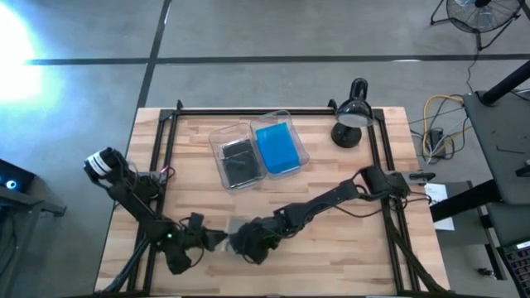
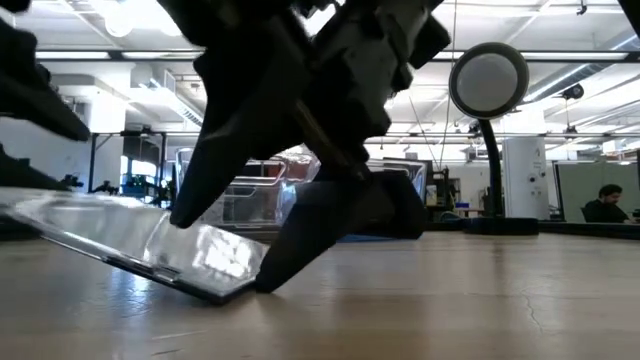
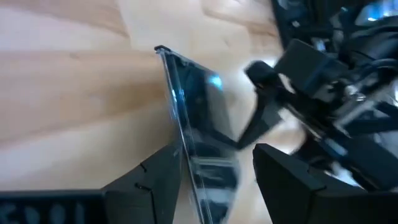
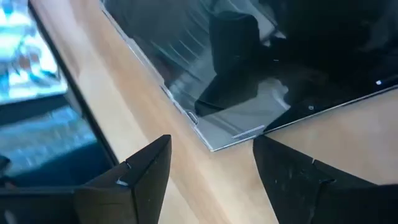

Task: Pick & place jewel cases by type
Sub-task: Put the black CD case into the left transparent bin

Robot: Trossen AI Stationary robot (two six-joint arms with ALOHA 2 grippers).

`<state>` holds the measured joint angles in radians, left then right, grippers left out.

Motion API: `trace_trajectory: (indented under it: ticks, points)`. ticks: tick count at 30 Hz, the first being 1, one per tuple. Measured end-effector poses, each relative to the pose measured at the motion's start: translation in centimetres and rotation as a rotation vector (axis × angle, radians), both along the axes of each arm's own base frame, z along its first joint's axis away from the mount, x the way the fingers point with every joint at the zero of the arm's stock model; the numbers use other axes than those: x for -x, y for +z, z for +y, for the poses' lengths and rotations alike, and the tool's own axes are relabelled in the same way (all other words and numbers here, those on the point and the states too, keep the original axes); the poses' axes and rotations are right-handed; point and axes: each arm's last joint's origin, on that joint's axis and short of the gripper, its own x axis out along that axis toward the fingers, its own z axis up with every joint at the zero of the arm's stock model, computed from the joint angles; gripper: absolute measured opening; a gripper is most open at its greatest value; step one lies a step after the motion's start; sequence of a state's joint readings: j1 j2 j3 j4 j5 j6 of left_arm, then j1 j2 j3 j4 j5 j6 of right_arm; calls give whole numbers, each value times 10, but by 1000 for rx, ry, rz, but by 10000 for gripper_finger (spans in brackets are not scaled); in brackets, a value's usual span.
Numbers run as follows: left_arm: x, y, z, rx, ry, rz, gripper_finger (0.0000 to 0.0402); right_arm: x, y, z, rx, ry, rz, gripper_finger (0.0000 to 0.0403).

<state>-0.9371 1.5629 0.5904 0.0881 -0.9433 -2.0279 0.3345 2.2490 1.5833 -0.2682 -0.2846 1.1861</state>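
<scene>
Smoky-grey, thin square plastic jewel case (image 3: 199,143) sits tilted near the table's (image 1: 348,248) front edge, edgewise between our left gripper's part-open fingers. Our right gripper (image 4: 211,171) gapes wide beside it, empty. We judge a handover: close right, then withdraw left.

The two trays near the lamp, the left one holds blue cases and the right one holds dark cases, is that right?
No, it's the other way round. The high view shows the left tray holding the dark cases and the right tray holding the blue cases. Both do sit near the lamp.
</scene>
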Motion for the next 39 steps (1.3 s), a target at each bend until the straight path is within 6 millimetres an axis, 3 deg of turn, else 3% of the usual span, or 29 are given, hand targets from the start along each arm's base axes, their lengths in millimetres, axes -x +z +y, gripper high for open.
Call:
trace_trajectory:
  ticks: [7, 22, 29, 39]
  points:
    - [-4, 8, -5, -5, -54, -61, 176, 1, 0, 4, 39, 28, -28, 224]
    - [-3, 10, -7, -3, -131, -27, 176, 4, -1, 8, 83, 64, -41, 224]
    - [-2, 16, -9, -19, -181, -28, 176, 18, 12, 6, 181, 107, 16, 224]
    - [-1, 14, -6, -76, -192, -4, 176, 18, 16, 6, 181, 83, 22, 224]
